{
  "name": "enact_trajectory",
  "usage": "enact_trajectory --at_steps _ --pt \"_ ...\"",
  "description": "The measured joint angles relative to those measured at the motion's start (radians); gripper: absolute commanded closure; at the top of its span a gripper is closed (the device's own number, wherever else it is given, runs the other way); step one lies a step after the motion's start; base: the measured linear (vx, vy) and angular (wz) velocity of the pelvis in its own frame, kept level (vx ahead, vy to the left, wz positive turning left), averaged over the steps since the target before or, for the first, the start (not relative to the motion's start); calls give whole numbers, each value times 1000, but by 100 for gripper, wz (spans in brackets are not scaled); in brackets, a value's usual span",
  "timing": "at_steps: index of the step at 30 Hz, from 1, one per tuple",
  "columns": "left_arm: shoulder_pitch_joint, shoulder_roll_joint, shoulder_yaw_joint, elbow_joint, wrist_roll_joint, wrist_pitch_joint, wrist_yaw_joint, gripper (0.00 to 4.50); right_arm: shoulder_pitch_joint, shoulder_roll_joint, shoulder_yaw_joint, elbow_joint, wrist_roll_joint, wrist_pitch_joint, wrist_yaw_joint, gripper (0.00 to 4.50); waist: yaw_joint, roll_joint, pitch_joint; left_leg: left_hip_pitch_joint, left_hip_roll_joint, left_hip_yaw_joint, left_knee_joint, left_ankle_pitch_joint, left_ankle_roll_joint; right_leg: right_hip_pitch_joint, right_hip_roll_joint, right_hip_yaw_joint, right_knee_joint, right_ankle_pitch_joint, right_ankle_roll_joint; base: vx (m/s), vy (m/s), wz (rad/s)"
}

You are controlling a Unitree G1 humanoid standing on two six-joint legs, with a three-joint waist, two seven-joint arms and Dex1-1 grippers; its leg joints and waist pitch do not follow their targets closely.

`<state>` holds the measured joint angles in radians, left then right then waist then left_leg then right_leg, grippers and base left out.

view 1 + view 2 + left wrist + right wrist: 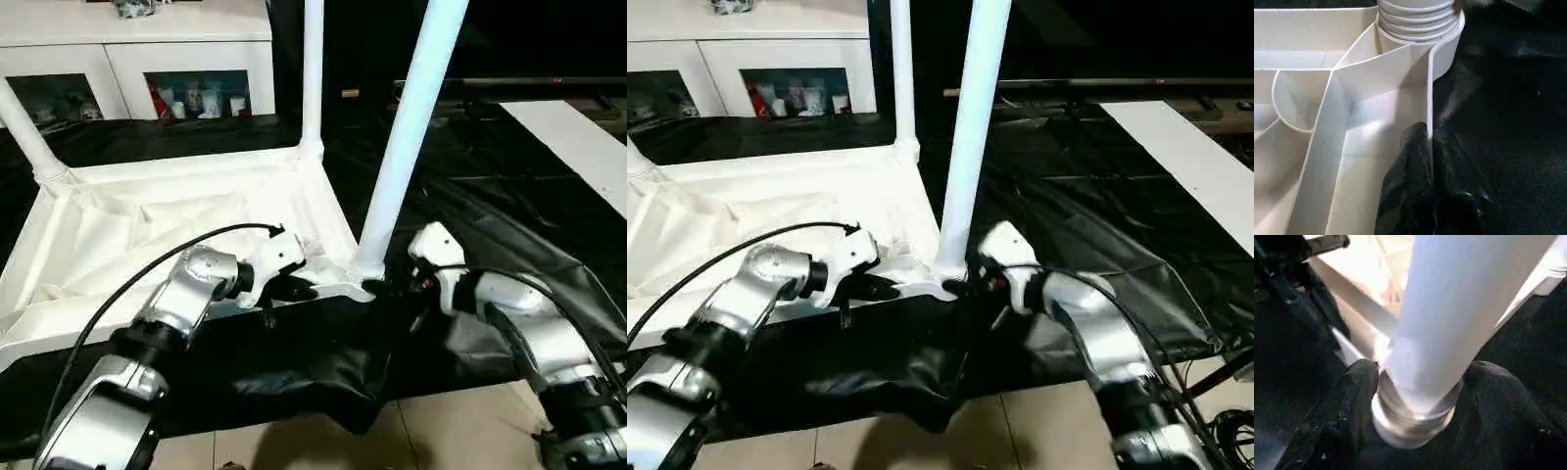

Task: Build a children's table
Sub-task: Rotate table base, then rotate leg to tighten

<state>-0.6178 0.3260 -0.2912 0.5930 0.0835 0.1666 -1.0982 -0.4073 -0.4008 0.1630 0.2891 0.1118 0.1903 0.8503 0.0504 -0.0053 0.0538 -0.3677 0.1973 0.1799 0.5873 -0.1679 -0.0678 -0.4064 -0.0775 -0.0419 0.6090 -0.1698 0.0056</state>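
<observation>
Left eye view: children's table (147,225) upturned at centre-left on the black-sheeted tabletop (470,196), ribs up, white, with three tube legs standing at its corners. Near leg (402,147) tall through frame centre. Left pincer (294,289) clenched on the near rim, just beside that corner. Right pincer (387,287) part-open around the leg's foot, lower centre.

Left wrist view: black fingers (1405,196) pinching the thin white wall below the ridged leg base.

Right wrist view: fingers (1347,406) either side of that ridged base.

Judged step: seating this leg in its socket. Next, likely: turning or pressing it home, rim braced, leg kept upright.
</observation>
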Motion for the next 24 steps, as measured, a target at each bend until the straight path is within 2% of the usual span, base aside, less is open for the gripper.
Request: enact_trajectory --at_steps 4,12,23,24 --pt "31 21 0 -54 1 1 -7 449 -26 30 5 69 -1 -44 7 125 -6 -1 0 0 0 0 -2 0 0 -1 0 -1 0 0 -3 0 0 0" --pt "57 35 1 -103 0 15 -8 449 -38 51 31 117 -10 -67 21 125 -11 -5 1 0 0 0 -4 0 0 -1 0 -1 0 -4 2 0 0 0" --pt "66 49 2 -130 -2 34 -8 449 -66 79 33 179 -19 -98 22 125 -17 -12 5 0 0 0 -6 0 0 -2 0 -1 0 -4 3 0 0 0" --pt "66 51 2 -132 -2 36 -8 450 -66 81 32 185 -17 -103 23 143 -17 -12 5 0 0 0 -6 0 0 -2 0 -1 0 -4 3 0 0 0"
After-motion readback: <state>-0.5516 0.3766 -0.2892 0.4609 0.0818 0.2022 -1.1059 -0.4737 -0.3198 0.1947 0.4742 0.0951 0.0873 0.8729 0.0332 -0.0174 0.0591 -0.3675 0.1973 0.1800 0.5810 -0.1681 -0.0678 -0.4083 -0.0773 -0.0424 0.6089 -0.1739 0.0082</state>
